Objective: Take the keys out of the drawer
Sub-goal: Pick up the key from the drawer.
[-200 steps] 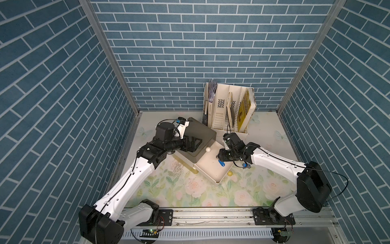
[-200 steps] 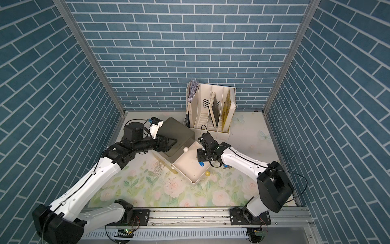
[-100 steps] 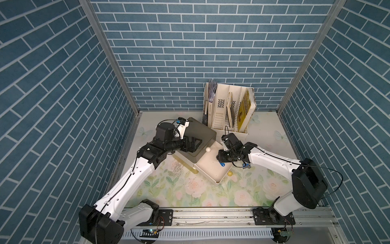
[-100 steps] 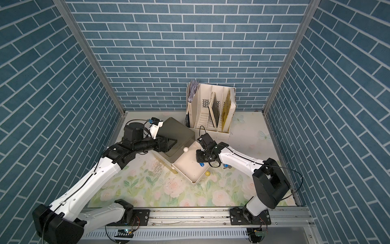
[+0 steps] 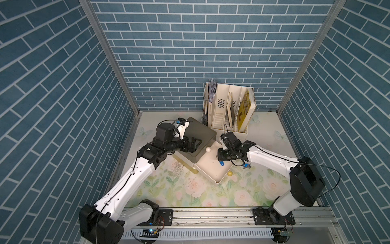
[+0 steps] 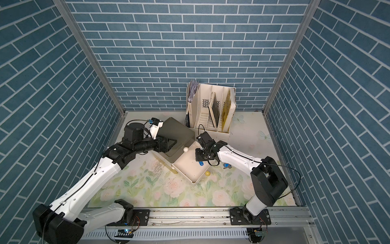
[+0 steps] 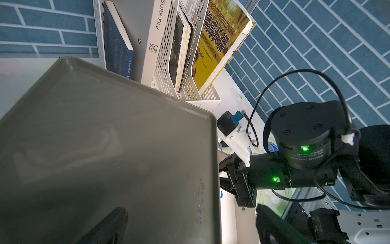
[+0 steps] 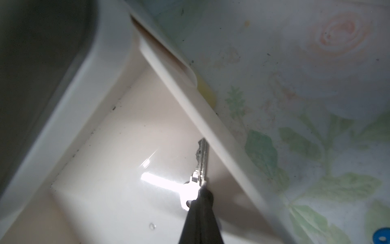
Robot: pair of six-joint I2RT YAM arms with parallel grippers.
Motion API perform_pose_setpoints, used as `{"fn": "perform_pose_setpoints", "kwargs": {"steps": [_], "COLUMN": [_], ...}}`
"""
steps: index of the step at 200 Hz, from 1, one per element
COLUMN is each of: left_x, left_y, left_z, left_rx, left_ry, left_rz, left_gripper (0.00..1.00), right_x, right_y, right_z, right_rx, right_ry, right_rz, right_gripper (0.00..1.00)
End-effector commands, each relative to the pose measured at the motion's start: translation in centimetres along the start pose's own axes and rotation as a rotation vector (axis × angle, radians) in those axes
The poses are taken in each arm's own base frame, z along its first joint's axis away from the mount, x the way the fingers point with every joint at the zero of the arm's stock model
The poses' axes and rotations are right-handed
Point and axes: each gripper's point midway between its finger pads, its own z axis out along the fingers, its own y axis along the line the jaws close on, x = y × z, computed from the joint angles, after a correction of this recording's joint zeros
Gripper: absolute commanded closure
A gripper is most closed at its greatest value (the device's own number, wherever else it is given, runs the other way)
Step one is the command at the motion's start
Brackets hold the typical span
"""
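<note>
Cream drawer (image 5: 207, 169), pulled open: contains one blue-tagged key bunch (image 5: 221, 162), which your right gripper (image 8: 200, 198) pinches by a metal key. Second blue-tagged bunch (image 5: 246, 166): outside, on floral mat (image 5: 179, 190). Your left gripper (image 5: 195, 145): spread wide over grey cabinet top (image 5: 200, 131).

Rt wrist cam: you only get the right tool (image 8: 202, 193) as a dark blurred wedge, cut off by the frame edge. The key (image 8: 202, 160) it pinches has its head lost in glare, ring & tag hidden. A blue tag (image 8: 381, 238) is clipped by the edge too. Left tool (image 5: 195, 145) fingers (image 7: 105, 228): blurred, cut off. The bunch (image 5: 245, 166) on the tabletop (image 5: 179, 190) is too small to count.
</note>
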Motion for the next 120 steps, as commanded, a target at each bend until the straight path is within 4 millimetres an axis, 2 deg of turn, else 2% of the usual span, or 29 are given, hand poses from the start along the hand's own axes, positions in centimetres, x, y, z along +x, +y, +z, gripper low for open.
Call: {"fn": "perform_pose_setpoints", "kwargs": {"steps": [1,89,120], "left_x": [0.1,-1.5,-2.0], "left_y": [0.3,-1.0,-2.4], "left_z": [-0.2,-1.2,-1.6], "left_rx": [-0.013,0.028,0.094], "left_ry": [-0.002,-0.060,-0.075], "left_rz": [0.010,0.029,0.043], "left_gripper": [0.00,0.00,0.00], "right_x": [-1.5,-6.0,-6.8], "right_y": [-0.1,2.9,3.0], "right_z": [-1.6,-8.8,-11.6], "right_rx": [0.027,-0.088,-0.095], "right_ry": [-0.053,-0.292,-0.354], "right_rz": [-0.010,-0.018,0.002], "right_gripper": [1.00,1.00,1.00]}}
